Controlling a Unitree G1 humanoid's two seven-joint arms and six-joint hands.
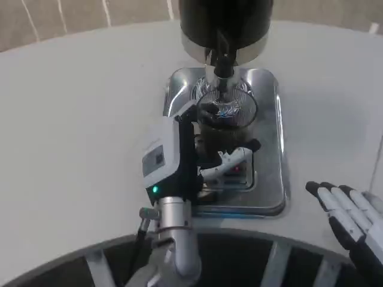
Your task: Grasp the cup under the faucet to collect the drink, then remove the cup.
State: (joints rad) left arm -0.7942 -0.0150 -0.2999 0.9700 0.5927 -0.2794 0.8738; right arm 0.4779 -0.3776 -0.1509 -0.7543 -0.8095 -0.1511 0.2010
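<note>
A clear cup with dark drink in it is held above the shiny metal drip tray, right under the faucet of the black dispenser. My left hand is wrapped around the cup's lower part from the left, with its white and black fingers curling across the front. The cup's base is hidden behind that hand. My right hand hovers above the table at the lower right, fingers stretched out, holding nothing and well apart from the tray.
The round white table spreads wide to the left and right of the tray. Its front edge curves close beneath my left forearm. The dispenser body rises at the top centre.
</note>
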